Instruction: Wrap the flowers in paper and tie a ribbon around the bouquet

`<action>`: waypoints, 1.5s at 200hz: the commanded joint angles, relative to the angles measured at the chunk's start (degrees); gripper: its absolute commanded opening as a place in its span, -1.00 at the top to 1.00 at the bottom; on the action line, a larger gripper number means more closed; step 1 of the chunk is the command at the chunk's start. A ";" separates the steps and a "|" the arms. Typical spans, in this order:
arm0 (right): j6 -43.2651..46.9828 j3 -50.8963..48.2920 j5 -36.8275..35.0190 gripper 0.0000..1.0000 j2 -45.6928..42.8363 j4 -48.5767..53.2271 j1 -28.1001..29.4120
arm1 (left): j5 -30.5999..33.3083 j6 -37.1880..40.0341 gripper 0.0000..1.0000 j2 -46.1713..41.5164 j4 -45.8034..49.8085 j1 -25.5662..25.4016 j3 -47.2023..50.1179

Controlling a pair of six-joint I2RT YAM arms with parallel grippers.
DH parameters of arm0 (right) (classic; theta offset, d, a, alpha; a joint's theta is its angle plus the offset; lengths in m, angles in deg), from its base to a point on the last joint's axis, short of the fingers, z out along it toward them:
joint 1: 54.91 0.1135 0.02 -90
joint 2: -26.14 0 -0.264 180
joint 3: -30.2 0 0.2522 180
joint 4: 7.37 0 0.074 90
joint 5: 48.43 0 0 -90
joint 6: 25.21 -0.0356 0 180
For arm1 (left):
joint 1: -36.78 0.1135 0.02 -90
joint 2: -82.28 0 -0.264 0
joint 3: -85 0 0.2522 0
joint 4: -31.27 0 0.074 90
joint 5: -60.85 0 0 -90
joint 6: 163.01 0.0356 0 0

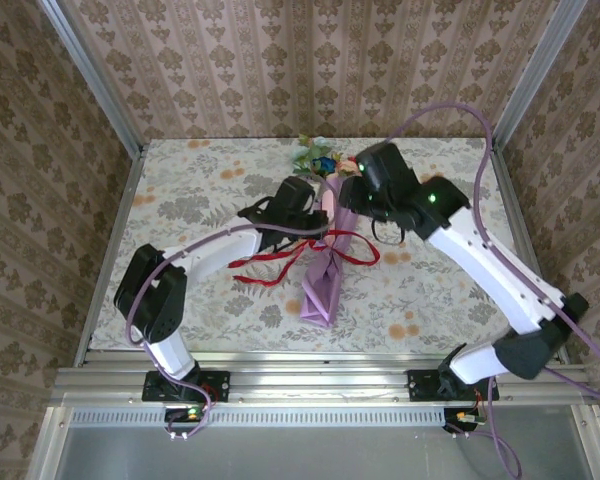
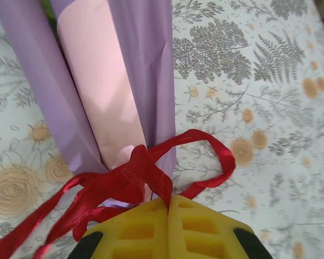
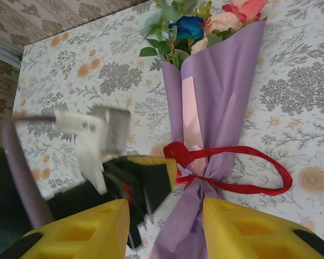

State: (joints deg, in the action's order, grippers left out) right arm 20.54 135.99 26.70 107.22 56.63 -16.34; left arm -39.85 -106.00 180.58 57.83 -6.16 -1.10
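My left gripper (image 2: 168,209) has its yellow fingers pressed together, pinching a strand of the thin bright red ribbon (image 2: 134,174) right at the tips. The ribbon is gathered around the narrow waist of the lilac-purple paper cone bouquet (image 2: 135,75), which runs straight away from those fingertips. A pink inner strip shows between its purple folds. One ribbon loop arcs off to the right over the floral-printed tablecloth (image 2: 270,108), and the loose ends trail to the lower left.

My right gripper (image 3: 164,210) has its yellow fingers partly open. In its wrist view, the narrow lower end of the bouquet lies between them, and I cannot tell whether either finger touches the paper. Beyond the tie, the cone widens toward the pink, peach and blue artificial flower heads with green leaves (image 3: 189,24).

From above, the bouquet lies flat mid-table with its narrow end toward the arm bases. The left gripper is at its left side by the tie, and the right gripper is just beside its right edge, nearer the blooms.
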 commanded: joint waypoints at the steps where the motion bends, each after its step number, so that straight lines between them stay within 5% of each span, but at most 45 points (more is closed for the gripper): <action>1: -2.23 -5.16 -7.58 0.17 0.26 -5.41 4.96 | -13.80 -6.84 1.00 1.15 -0.42 3.19 0.20; 77: -3.96 -0.88 -6.21 0.14 23.63 -9.15 19.27 | -31.56 -14.40 1.00 10.26 -1.90 11.56 -3.94; 145: -14.18 8.38 -6.61 0.04 40.57 -5.04 19.55 | -42.56 -19.05 1.00 19.46 -3.91 16.41 -8.17; 236: -18.21 11.00 -5.37 0.06 50.53 -5.60 18.13 | -44.67 -19.39 1.00 23.51 -3.31 19.50 -10.63; 300: -17.53 13.09 -3.01 1.00 53.87 -4.37 17.43 | -44.51 -18.69 1.00 23.51 -2.10 19.69 -10.96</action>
State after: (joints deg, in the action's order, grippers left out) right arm 4.30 148.32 22.74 157.77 52.10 1.47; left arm -83.04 -125.71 203.10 54.12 12.98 -10.19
